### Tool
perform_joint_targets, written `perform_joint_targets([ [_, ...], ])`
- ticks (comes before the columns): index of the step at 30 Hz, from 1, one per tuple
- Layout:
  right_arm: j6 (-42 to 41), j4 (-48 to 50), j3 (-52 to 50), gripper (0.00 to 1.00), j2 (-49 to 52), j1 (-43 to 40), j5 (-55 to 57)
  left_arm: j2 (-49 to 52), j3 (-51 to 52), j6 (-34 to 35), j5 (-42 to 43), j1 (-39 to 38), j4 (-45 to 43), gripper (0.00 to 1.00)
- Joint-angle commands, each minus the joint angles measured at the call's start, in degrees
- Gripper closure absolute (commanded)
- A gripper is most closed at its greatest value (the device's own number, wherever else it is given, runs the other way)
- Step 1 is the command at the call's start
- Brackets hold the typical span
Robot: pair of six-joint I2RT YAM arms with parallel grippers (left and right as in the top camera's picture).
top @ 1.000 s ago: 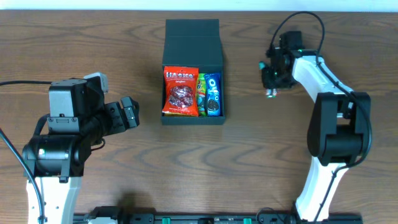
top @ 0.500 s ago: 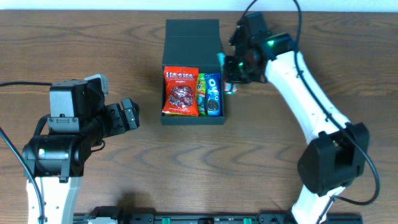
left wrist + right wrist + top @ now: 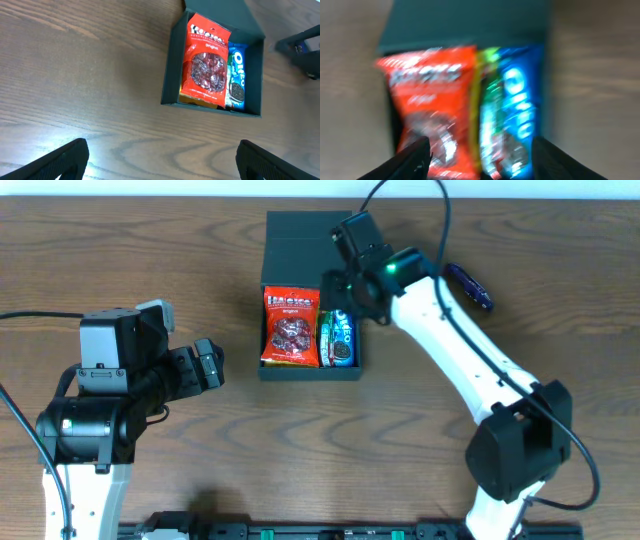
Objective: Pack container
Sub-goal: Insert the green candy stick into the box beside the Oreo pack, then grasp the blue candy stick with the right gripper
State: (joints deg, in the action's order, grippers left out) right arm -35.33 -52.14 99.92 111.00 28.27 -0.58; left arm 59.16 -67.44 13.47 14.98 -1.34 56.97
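The container (image 3: 270, 270) is a dark teal-black box in the middle of the table, its flap lid (image 3: 310, 232) laid open at the back. Inside lie a red packet (image 3: 290, 328), a green packet (image 3: 324, 335) and a blue Oreo packet (image 3: 342, 338). My right gripper (image 3: 343, 288) hangs over the box's back right part. In the blurred right wrist view it is open (image 3: 482, 162) above the red (image 3: 430, 110) and blue (image 3: 517, 110) packets, with nothing between its fingers. My left gripper (image 3: 205, 365) stands open left of the box, over bare wood (image 3: 165, 167).
A dark blue packet (image 3: 467, 285) lies on the wooden table right of the box, beyond my right arm. The left arm's base (image 3: 90, 430) stands at the front left and the right arm's base (image 3: 515, 445) at the front right.
My right arm has swung left from the table's right side to over the box, and its jaws have opened. The dark blue packet now shows where the arm was. The left arm has not moved.
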Motion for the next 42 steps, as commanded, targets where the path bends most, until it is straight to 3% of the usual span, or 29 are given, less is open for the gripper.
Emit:
perform_joint_targets([
  [1, 8.0, 1.4, 1.2, 0.28, -0.1, -4.7, 15.9, 0.1, -1.3, -0.6, -0.6, -0.2, 0.2, 0.05],
  [5, 30.8, 7.0, 1.2, 0.17, 1.4, -11.7, 19.6, 0.1, -1.3, -2.0, -0.6, -0.2, 0.0, 0.05],
  [10, 45.4, 8.2, 1.2, 0.11, 5.3, -19.6, 13.6, 0.1, -1.3, -2.2, -0.6, -0.2, -0.5, 0.05],
  [22, 48.3, 9.7, 1.2, 0.13, 13.7, -34.3, 2.4, 0.1, -1.3, -2.4, -3.6, -0.2, -0.7, 0.05],
  [27, 48.2, 8.6, 1.1, 0.20, 16.4, -36.0, -4.2, 0.1, -1.3, -2.3, -3.6, -0.2, -0.7, 0.05],
  [35, 47.6, 8.6, 1.1, 0.22, 20.3, -35.9, -4.4, 0.1, -1.3, -2.3, -3.6, -0.2, -0.7, 0.05],
  [42, 43.6, 8.2, 1.1, 0.40, 21.1, -35.5, -4.4, 0.1, -1.3, -2.1, -3.6, -0.2, -0.6, 0.05],
])
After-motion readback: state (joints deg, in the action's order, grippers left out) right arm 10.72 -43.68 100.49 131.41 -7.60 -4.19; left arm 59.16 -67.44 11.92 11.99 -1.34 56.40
